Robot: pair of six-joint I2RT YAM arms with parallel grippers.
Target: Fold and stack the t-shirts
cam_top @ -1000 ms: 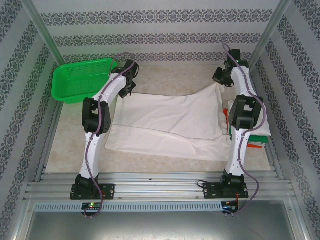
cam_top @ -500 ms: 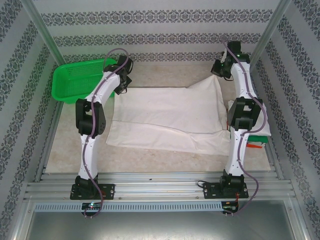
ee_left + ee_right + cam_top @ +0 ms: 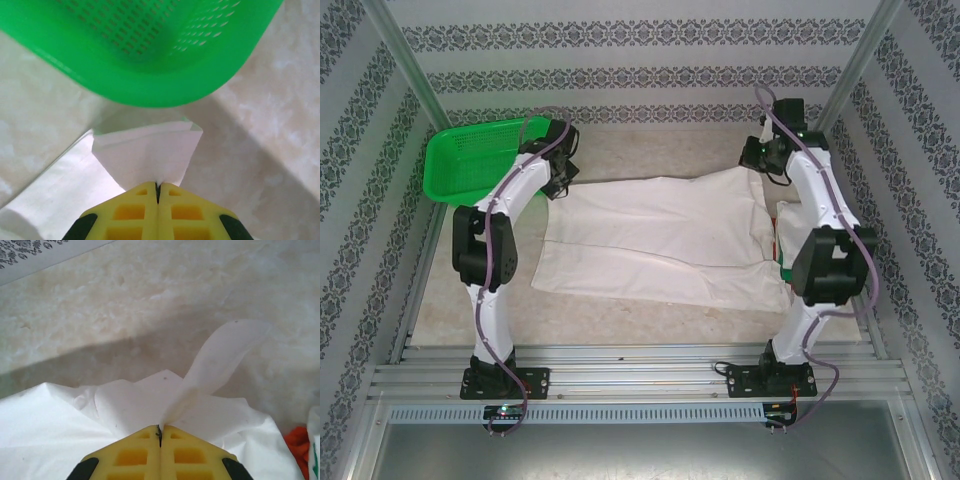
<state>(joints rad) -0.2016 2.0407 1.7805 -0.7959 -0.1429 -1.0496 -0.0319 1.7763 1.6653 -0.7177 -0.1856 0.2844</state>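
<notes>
top external: white t-shirt [image 3: 660, 240] spread flat, held at both far corners.
left gripper [image 3: 158, 186] pinches one corner beside the green basket [image 3: 150, 60]; right gripper [image 3: 160, 429] pinches the other.

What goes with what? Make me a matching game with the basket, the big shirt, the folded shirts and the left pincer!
Things:
1. green mesh basket
2. white t-shirt
3. folded t-shirts
4. left pincer

Places or states:
A. spread out in the middle
B. shut, pinching a shirt corner
C. far left corner
D. right side, orange-red edge showing

Pairs: 1-C, 2-A, 3-D, 4-B.
</notes>
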